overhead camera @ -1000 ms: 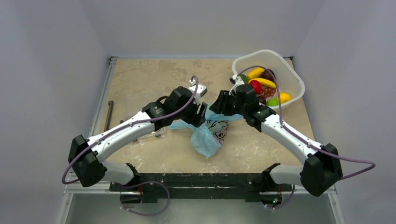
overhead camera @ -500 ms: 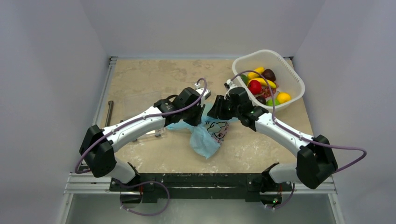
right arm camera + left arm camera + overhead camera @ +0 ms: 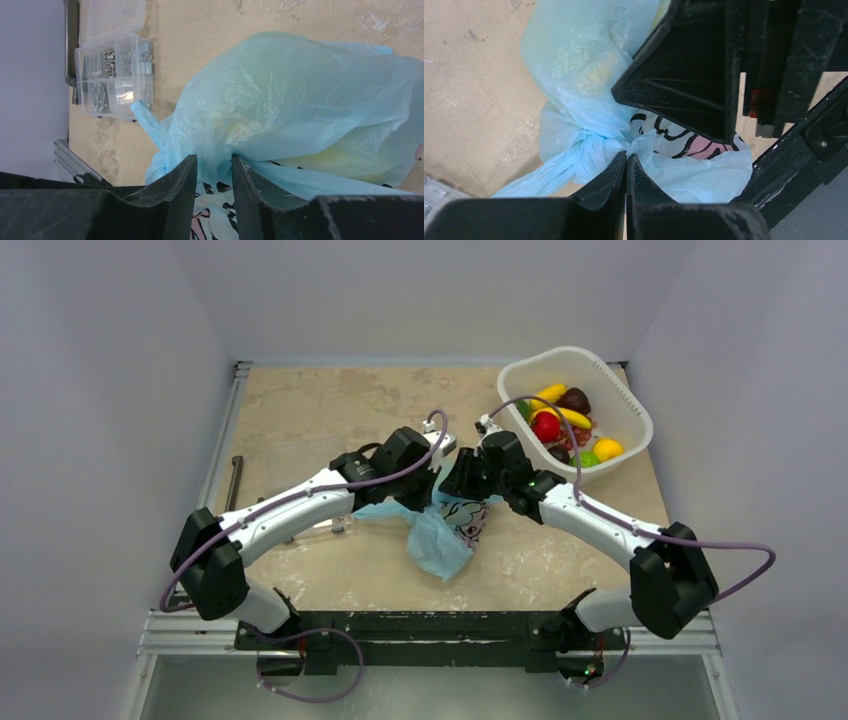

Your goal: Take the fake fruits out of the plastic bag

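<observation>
Between basket [image 3: 628, 400] and parts box [image 3: 115, 75], left gripper [image 3: 626, 156] pinches the plastic bag and right gripper [image 3: 214, 165] is closing on it [image 3: 437, 540].

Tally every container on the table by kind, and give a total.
light-blue plastic bag: 1
white slotted basket: 1
clear parts box: 1
Total: 3

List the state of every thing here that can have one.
plastic bag, knotted, something yellow showing through the film.
left gripper, shut on the bag's knot.
right gripper, closing on bag film.
white basket, upright.
fake fruits, heaped in the basket.
clear parts box, lid apparently open.
</observation>
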Available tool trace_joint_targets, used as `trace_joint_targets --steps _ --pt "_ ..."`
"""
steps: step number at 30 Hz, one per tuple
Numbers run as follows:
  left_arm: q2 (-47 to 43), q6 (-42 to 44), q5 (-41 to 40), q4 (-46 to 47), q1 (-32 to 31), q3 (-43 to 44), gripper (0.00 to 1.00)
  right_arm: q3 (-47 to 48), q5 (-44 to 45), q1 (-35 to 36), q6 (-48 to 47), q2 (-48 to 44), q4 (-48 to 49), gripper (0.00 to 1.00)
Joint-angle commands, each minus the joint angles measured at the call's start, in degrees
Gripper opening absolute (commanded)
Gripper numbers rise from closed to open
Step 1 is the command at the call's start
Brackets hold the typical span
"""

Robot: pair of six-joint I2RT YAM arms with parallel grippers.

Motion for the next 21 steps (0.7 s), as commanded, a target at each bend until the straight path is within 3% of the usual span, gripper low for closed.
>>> trace_joint_targets --steps 1,10,21 --pt "-1.4 2.3 1.8 1.5 -1.4 2.6 0.0 -0.6 3.0 1.0 3.1 -0.6 3.9 0.28" --pt "-1.2 3.5 -1.6 0.2 -3.8 3.1 0.0 -1.0 5.3 1.2 6.2 -3.1 4.7 0.0" --pt "-1.6 3.7 -3.8 0.0 -4.6 3.2 0.0 0.5 13.0 -2.3 8.9 -9.9 -0.7 0.0"
